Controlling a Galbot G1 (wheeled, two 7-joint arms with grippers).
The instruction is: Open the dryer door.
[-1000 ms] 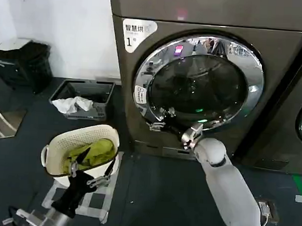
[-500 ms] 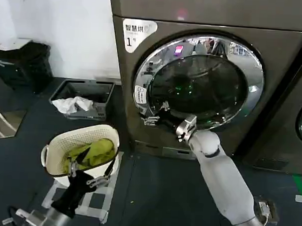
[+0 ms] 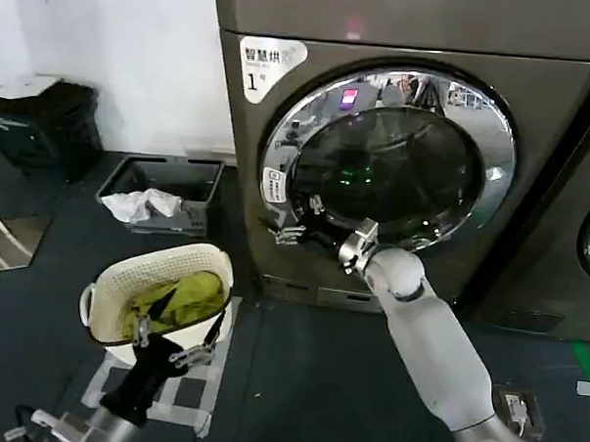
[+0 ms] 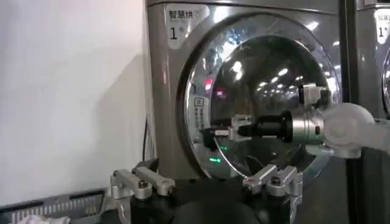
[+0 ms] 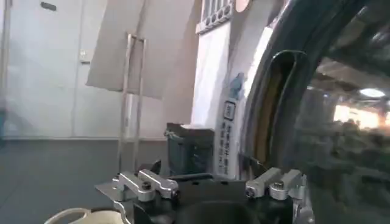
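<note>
What looks like green cloth in cream basket (image 3: 111, 289) by dryer door (image 3: 390, 166).

Right gripper (image 3: 287, 230) farther left and higher along the dryer door (image 3: 390, 171) lower rim.

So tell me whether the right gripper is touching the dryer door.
Cannot tell. In the head view the right gripper overlaps the dryer door at its lower-left chrome rim, but no view plainly shows contact or a gap.
</note>
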